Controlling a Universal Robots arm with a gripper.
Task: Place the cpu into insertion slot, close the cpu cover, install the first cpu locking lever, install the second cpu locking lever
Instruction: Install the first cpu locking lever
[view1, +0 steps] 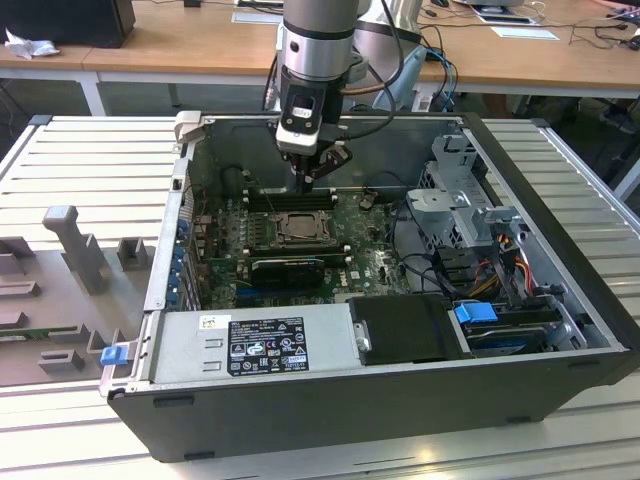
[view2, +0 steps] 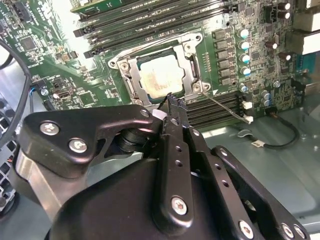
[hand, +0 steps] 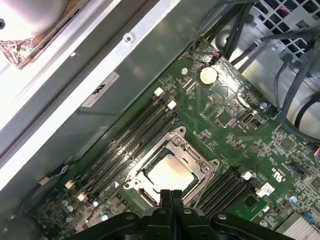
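The claw (view2: 172, 101) is hovering just above the board (hand: 225, 120) with its fingers pressed together and gripping nothing. In both wrist views the tips are pointing at the nearest edge of the socket. The cpu (view2: 161, 76) is lying flat in the slot (hand: 141, 175) directly ahead of the tips, and the cover (view2: 193, 56) is lying down around it as a frame. A thin lever (view2: 226, 107) is running out from the cover's corner beside the claw, across the memory slots (view2: 220, 116); it is unlatched. Judged risks: the closed tips are offering only a narrow contact, so a push off the lever's line is likely to slip and strike the cover or nearby components. Excess downward force on an unseated cover is risking damage to the socket.
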